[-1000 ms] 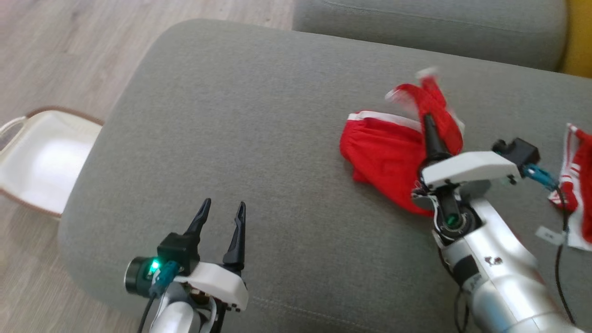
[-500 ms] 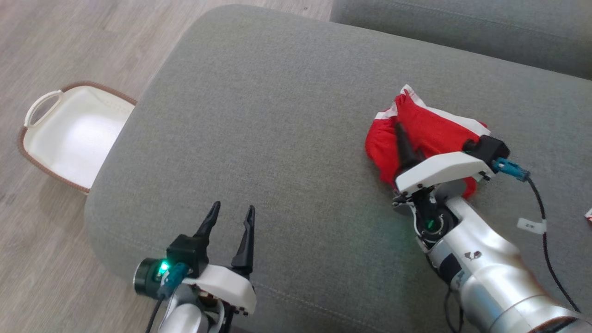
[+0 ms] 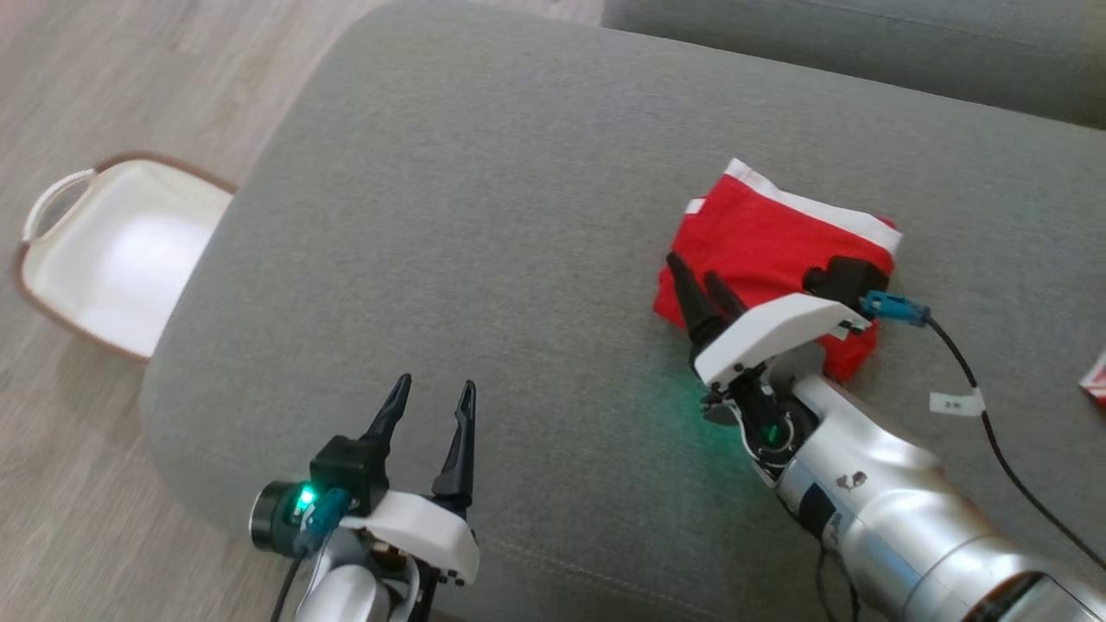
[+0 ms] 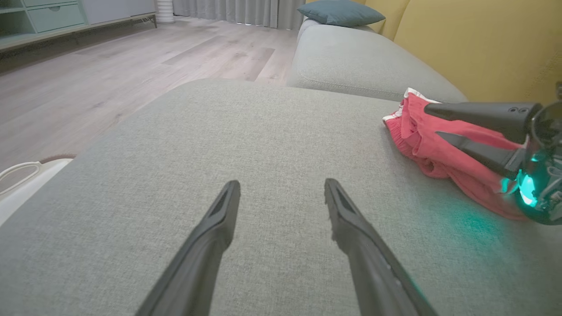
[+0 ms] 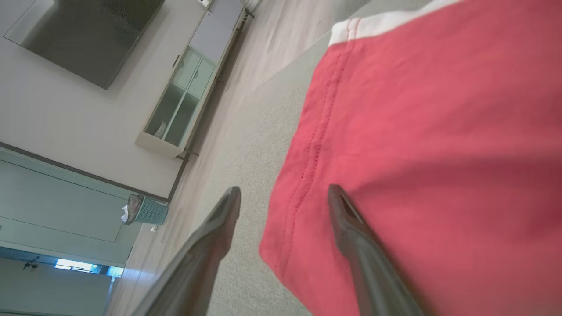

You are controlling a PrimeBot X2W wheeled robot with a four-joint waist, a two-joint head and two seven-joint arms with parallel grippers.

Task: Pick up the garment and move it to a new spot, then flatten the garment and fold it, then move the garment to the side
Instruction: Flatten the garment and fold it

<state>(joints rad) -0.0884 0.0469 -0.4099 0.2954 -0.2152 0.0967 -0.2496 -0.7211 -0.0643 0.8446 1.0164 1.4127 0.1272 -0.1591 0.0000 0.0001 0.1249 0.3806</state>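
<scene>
Garment (image 3: 778, 233), red and folded compactly, lies on the grey cushion (image 3: 484, 216) just ahead of the right gripper (image 3: 691, 268), whose wide, empty jaws straddle its left edge; the left gripper (image 3: 436, 382), also wide, sits well apart.

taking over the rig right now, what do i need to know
left claw: open, empty, over bare grey cushion.
right claw: open, holding nothing, fingers astride the red garment at its near left edge.
garment: lies compact on the cushion, looks folded, white trim at its far edge.
left to do: check the fold, then move it to the side.
</scene>
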